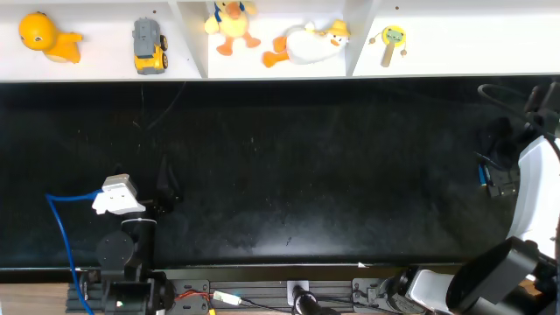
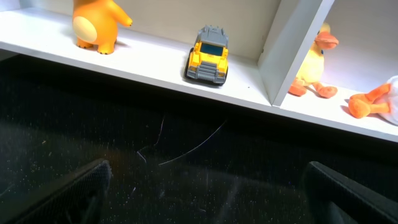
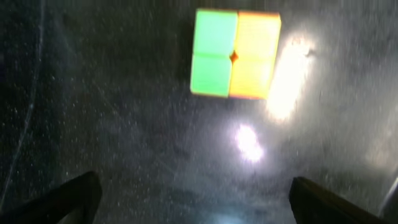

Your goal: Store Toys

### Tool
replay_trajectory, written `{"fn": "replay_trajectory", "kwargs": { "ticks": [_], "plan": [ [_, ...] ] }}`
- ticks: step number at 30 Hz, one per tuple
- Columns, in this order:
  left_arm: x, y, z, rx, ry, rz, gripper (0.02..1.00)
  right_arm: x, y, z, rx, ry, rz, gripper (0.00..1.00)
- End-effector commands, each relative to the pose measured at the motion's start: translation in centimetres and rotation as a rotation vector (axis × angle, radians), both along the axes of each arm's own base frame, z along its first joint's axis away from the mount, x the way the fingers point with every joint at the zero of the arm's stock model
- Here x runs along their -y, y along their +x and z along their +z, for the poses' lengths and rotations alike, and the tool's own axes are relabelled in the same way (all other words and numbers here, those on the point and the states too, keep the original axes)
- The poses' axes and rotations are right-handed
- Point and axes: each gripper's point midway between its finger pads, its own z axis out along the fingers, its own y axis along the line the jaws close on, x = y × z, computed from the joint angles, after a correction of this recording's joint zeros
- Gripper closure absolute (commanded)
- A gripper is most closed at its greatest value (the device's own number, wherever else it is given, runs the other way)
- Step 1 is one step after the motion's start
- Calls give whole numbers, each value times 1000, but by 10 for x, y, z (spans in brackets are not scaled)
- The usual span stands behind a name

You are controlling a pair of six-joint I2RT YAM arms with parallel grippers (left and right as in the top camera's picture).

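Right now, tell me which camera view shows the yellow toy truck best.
The left wrist view: the yellow toy truck faces the camera up close, with its grille, cab and wheels clear, on the white shelf. The top view gives the truck from above, small. The right wrist view looks at a green-and-orange cube.

Looking like a robotics lab bench, not a home. The left arm (image 1: 122,249) & right arm (image 1: 534,188) are standing by a metal rail (image 1: 262,282) at the near edge of a scuffed black worktop (image 1: 306,175), w/ loose wiring (image 1: 199,297) & a blue cable (image 1: 70,197) trailing round the bases. A white shelf (image 1: 262,77) w/ dividers is running along the far side, holding toys, e.g. a yellow truck (image 1: 149,45).
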Motion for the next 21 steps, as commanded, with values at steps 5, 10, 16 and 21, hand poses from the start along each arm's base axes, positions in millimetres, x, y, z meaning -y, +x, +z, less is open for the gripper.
{"fn": "replay_trajectory", "kwargs": {
  "ticks": [5, 10, 16, 21],
  "plan": [
    [0, 0, 1, 7, -4, -4, 20, 35, 0, -9, -82, -129, 122, 5],
    [0, 0, 1, 7, -4, -4, 23, 32, -5, -38, -172, -65, 132, 7],
    [0, 0, 1, 7, -4, -4, 20, 37, -10, -43, -220, -85, 137, 5],
    [0, 0, 1, 7, -4, -4, 20, 43, -13, -42, -237, -108, 145, 5]
  ]
}}
